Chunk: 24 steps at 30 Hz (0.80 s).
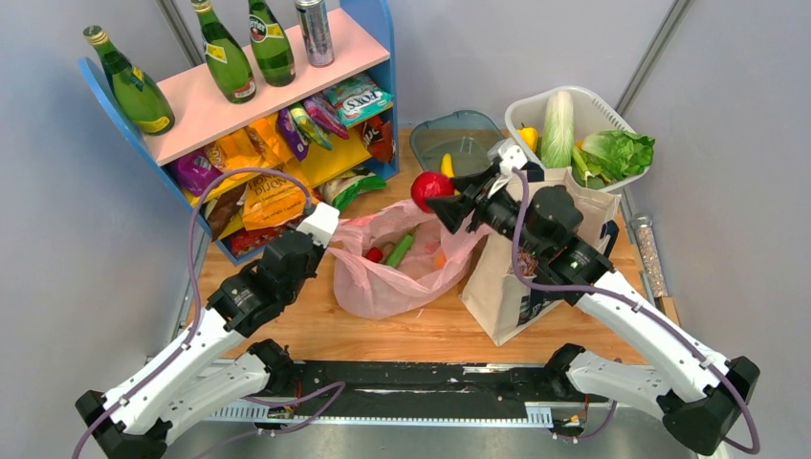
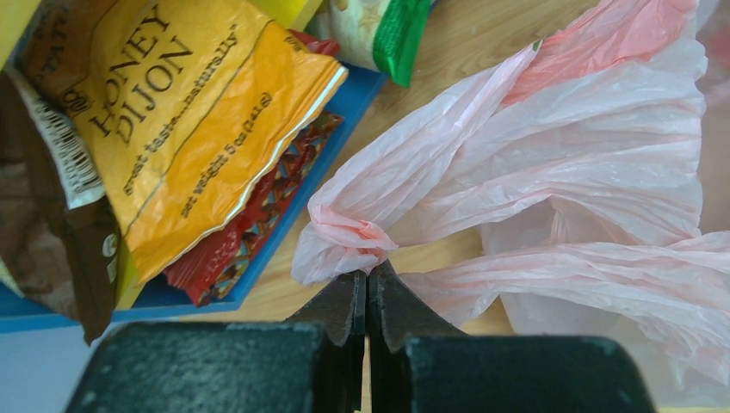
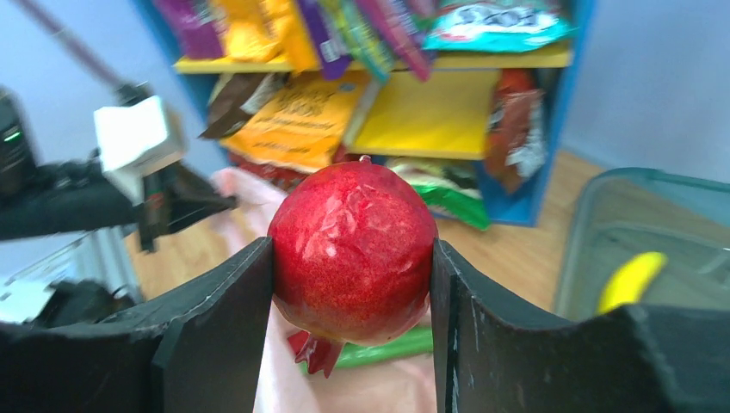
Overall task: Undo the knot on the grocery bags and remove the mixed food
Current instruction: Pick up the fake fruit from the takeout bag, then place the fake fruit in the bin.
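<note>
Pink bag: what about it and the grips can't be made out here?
- Top view: pink bag contents beyond the cucumber at its mouth, hidden by crinkled plastic.
- Left wrist view: whether the shut left fingers pinch the bunched handle; their tips cover the contact.
- Top view: tote interior, blocked by the right arm.
- Right wrist view: bag beneath, covered by the red fruit between the right fingers.

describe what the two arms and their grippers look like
The left arm and right arm have white links, black joints and a purple cable looping along each. The left gripper and right gripper have matte black wedge-shaped fingers and a white wrist block.
</note>
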Each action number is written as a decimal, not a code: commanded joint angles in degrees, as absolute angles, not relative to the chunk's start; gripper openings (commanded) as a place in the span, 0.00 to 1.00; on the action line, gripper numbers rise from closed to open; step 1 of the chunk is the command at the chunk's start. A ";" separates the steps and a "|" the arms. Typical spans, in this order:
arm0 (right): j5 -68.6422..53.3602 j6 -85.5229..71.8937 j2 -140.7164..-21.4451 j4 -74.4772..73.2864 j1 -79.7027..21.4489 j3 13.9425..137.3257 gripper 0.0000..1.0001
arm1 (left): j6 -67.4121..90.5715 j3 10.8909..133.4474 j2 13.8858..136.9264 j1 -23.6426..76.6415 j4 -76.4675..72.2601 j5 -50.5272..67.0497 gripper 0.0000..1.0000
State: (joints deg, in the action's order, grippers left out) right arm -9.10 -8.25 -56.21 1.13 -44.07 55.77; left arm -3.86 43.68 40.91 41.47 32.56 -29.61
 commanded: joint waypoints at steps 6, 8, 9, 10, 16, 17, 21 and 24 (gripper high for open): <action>-11.89 -8.09 -61.99 2.55 -26.54 62.52 0.26 | -1.45 45.86 34.88 41.20 33.66 -44.54 0.00; -13.26 -8.82 -64.76 2.70 -22.77 63.71 0.26 | -1.46 45.72 33.44 41.17 33.42 -46.18 0.00; -13.80 -9.06 -66.32 2.80 -21.15 64.29 0.26 | -1.52 45.62 32.94 41.15 33.41 -46.90 0.00; -14.22 -9.21 -67.72 2.89 -19.54 64.98 0.26 | -1.52 45.53 31.85 41.16 33.25 -47.18 0.00; -11.81 -6.37 -78.96 2.90 -15.24 69.36 0.25 | -2.09 44.71 28.44 41.19 32.21 -48.86 0.00; -11.51 -6.11 -80.84 2.83 -14.87 70.07 0.25 | -2.14 44.68 28.14 41.20 32.14 -49.24 0.00; -11.56 -5.18 -87.57 2.44 -14.42 72.48 0.25 | -2.43 44.60 28.55 41.21 31.75 -49.39 0.00; -11.41 -4.05 -92.14 1.67 -14.46 74.01 0.25 | -2.64 44.56 29.34 41.17 31.50 -48.96 0.00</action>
